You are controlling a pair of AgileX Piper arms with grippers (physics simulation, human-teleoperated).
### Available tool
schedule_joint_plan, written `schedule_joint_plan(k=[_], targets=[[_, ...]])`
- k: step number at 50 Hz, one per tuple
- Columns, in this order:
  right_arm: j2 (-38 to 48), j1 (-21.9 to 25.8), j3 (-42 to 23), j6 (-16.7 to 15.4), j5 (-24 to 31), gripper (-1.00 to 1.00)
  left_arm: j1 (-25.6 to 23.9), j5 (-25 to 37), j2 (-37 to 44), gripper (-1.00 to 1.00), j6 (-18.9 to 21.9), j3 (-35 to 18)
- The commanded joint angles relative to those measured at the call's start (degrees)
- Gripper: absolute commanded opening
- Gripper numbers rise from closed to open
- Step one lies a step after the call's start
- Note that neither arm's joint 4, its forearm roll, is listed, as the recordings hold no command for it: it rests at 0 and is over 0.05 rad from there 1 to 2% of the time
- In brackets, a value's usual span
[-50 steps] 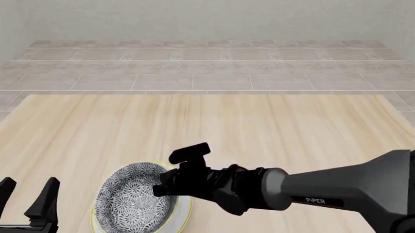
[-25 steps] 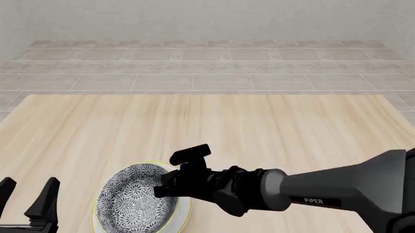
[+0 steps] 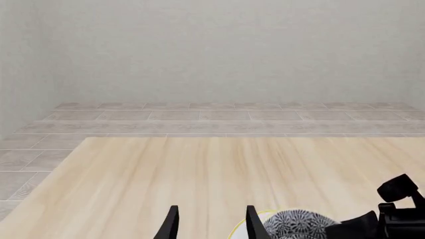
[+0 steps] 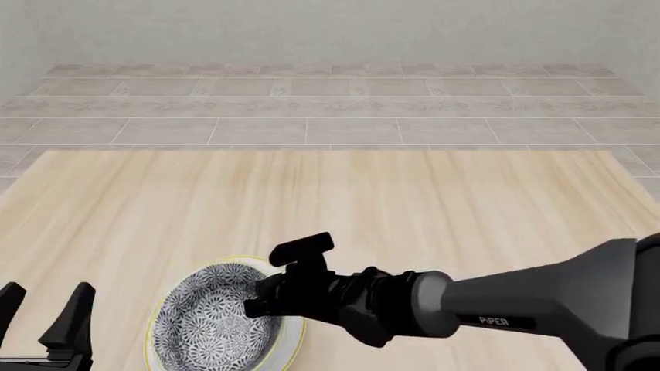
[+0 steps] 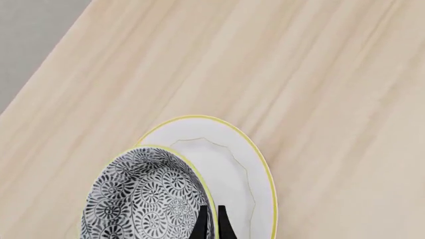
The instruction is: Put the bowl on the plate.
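1. Setting: a simulated test room, not a furnished home or kitchen; every surface is a flat, evenly lit render.
2. Table [image 4: 413, 193]: a pale wood-grain top filling the near field, its far edge straight.
3. Floor [image 4: 330, 108]: beige tiles in bands beyond the table.
4. Wall [image 4: 330, 31]: plain grey-white, meeting the floor in a straight line.
5. Tableware: a patterned bowl [image 4: 212, 321] and white plate [image 4: 294, 340] are the only domestic items.
6. Apparatus: a dark arm [image 4: 536, 309] marked "PIPER".

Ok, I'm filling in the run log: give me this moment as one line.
right tool: shut on bowl rim | bowl: over plate, off-centre | left tool: open, idle
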Motion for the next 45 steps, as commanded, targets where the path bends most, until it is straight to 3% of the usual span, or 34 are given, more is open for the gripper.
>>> schedule_joint_plan(k=[1,45], targets=[[0.15,0.05,-0.24,0.39,-0.34,-1.0,0.0,0.0,0.0,1.0,0.0,0.0],[0.52,-0.46,-0.29,0.1,-0.44,-1.0,0.0,0.0,0.0,1.0,0.0,0.0]])
